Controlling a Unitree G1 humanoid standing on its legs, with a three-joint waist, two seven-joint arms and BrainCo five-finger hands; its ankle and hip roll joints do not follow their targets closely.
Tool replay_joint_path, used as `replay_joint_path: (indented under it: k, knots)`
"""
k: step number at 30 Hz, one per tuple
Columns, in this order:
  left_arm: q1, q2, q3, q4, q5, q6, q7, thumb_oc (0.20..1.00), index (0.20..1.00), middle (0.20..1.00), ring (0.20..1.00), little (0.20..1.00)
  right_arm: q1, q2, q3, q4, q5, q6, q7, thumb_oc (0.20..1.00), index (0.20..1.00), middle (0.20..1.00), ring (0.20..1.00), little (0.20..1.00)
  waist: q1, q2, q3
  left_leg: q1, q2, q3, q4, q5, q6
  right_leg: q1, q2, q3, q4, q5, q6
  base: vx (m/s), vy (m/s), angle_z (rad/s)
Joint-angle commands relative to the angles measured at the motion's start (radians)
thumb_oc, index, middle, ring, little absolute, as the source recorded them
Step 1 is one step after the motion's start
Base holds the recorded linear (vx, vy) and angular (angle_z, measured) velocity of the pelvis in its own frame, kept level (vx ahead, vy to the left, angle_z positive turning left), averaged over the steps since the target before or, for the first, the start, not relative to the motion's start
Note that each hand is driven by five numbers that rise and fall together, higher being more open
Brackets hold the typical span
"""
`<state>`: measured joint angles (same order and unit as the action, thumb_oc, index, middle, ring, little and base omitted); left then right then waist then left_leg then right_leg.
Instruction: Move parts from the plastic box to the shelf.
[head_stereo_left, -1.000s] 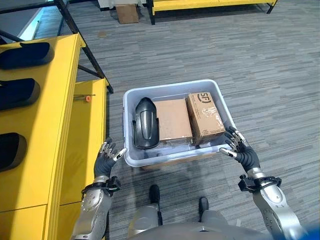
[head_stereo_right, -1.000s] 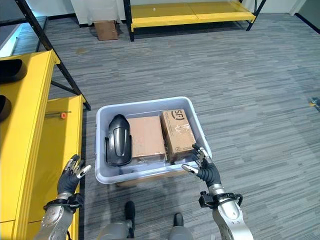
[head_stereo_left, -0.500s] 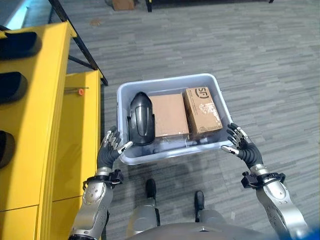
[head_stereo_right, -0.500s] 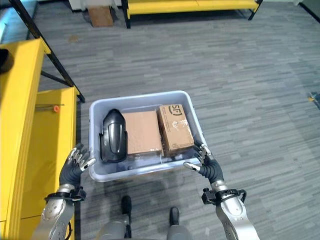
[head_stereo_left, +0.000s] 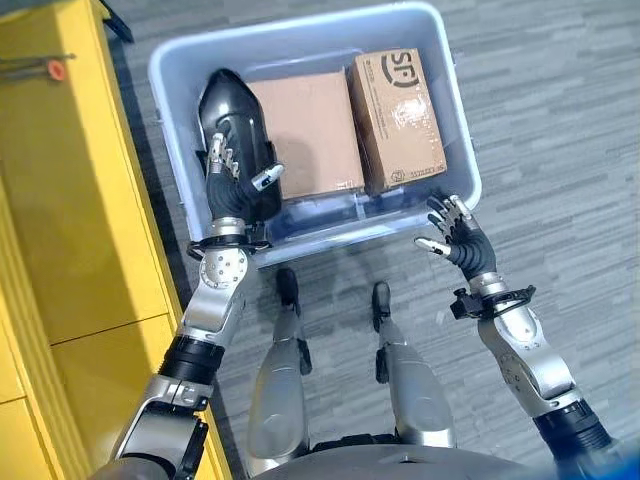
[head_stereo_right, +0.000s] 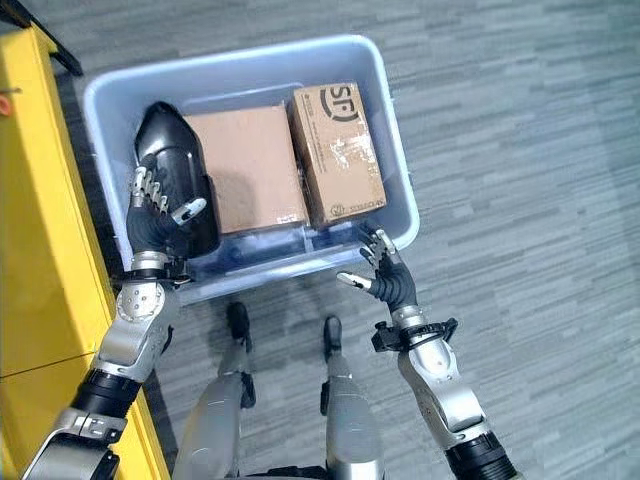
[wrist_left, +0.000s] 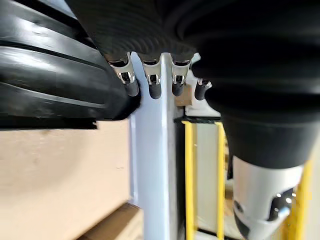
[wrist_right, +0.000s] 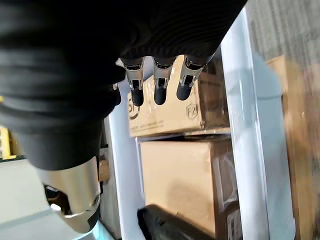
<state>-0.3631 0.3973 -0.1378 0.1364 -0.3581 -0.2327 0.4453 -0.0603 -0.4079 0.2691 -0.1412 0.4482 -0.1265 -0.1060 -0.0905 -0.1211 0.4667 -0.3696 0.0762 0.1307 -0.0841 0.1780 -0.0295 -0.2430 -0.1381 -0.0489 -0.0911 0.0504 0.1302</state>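
Here I see the pale blue plastic box (head_stereo_left: 462, 150) on a cardboard carton, beside the yellow shelf (head_stereo_left: 70, 200). Inside lie a glossy black ribbed part (head_stereo_left: 232, 115) and two matte cardboard cartons (head_stereo_left: 400, 115). My left hand (head_stereo_left: 235, 180) moves over the part, fingers relaxed; my right hand (head_stereo_left: 455, 235) hovers spread at the box's near corner.
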Motion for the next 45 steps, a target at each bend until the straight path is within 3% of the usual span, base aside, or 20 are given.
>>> replay_joint_path:
  k: [1, 8, 20, 30, 40, 45]
  knots:
    - [-0.010, 0.026, 0.035, 0.012, 0.052, -0.070, 0.049, 1.000, 1.000, 1.000, 1.000, 1.000, 0.001, 0.021, -0.015, -0.065, 0.003, -0.081, -0.023, 1.000, 1.000, 1.000, 1.000, 1.000, 0.014, -0.042, -0.062, -0.010, 0.113, -0.008, 0.093, -0.057, -0.084, -0.055, -0.103, -0.029, 0.047, 0.082, 0.068, 0.00, 0.000, 0.00]
    - [-0.143, 0.096, 0.055, 0.146, 0.109, -0.060, 0.164, 1.000, 1.000, 1.000, 1.000, 1.000, 0.009, 0.008, 0.001, -0.062, 0.012, -0.106, -0.028, 1.000, 1.000, 1.000, 1.000, 1.000, -0.011, -0.085, -0.044, -0.064, 0.115, -0.019, 0.111, -0.062, -0.083, -0.088, -0.097, -0.037, 0.046, 0.095, 0.068, 0.00, 0.000, 0.00]
    - [-0.333, 0.155, -0.101, 0.347, 0.129, -0.008, 0.106, 1.000, 1.000, 1.000, 1.000, 1.000, 0.015, -0.015, 0.019, -0.060, 0.015, -0.111, -0.011, 1.000, 1.000, 1.000, 1.000, 1.000, -0.052, -0.108, -0.038, -0.097, 0.121, -0.016, 0.122, -0.060, -0.080, -0.122, -0.087, -0.023, 0.046, 0.103, 0.064, 0.00, 0.004, -0.01]
    - [-0.375, 0.078, -0.173, 0.431, 0.058, -0.003, 0.055, 1.000, 1.000, 1.000, 1.000, 1.000, 0.035, -0.023, 0.015, -0.062, 0.012, -0.113, -0.018, 1.000, 1.000, 1.000, 1.000, 1.000, -0.083, -0.113, -0.037, -0.110, 0.125, -0.012, 0.131, -0.060, -0.081, -0.147, -0.077, -0.012, 0.057, 0.100, 0.060, -0.01, 0.003, -0.04]
    - [-0.308, -0.010, -0.161, 0.438, -0.011, -0.012, 0.041, 1.000, 1.000, 1.000, 1.000, 1.000, 0.049, -0.017, 0.017, -0.058, 0.012, -0.108, -0.024, 1.000, 1.000, 1.000, 1.000, 1.000, -0.080, -0.106, -0.044, -0.107, 0.122, -0.019, 0.117, -0.057, -0.081, -0.141, -0.078, -0.014, 0.048, 0.096, 0.057, 0.00, 0.000, 0.00]
    - [-0.206, -0.058, -0.145, 0.349, -0.047, -0.025, 0.039, 1.000, 1.000, 1.000, 1.000, 1.000, 0.053, -0.006, 0.006, -0.066, 0.004, -0.108, -0.042, 1.000, 1.000, 1.000, 1.000, 1.000, -0.062, -0.097, -0.045, -0.099, 0.117, -0.024, 0.111, -0.059, -0.077, -0.126, -0.082, -0.020, 0.043, 0.092, 0.055, 0.00, 0.000, 0.00]
